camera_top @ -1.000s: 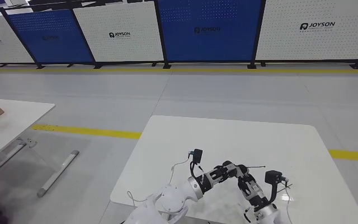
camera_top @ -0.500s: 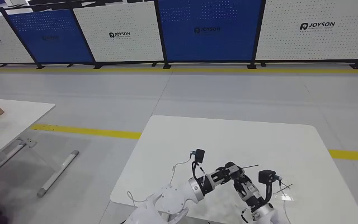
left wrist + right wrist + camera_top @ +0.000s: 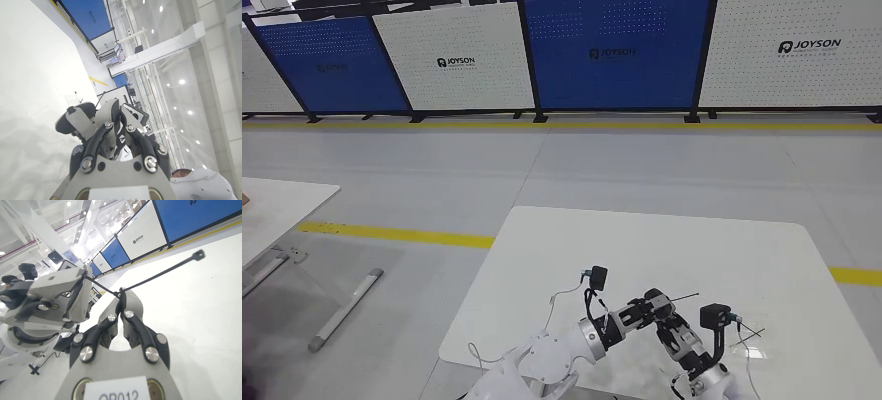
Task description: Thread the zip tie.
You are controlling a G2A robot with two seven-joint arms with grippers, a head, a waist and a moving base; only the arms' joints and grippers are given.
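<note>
We hold our right gripper (image 3: 120, 293) closer to our left gripper (image 3: 119, 108) than a second ago; both clamp the zip tie (image 3: 160, 272) stretched between them, its head (image 3: 198, 255) beyond the right one, unthreaded.

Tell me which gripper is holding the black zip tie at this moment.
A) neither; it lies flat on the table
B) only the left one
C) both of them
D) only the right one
C: the zip tie runs from the shut left gripper to the shut right gripper, and its head end sticks out free past the right one.
</note>
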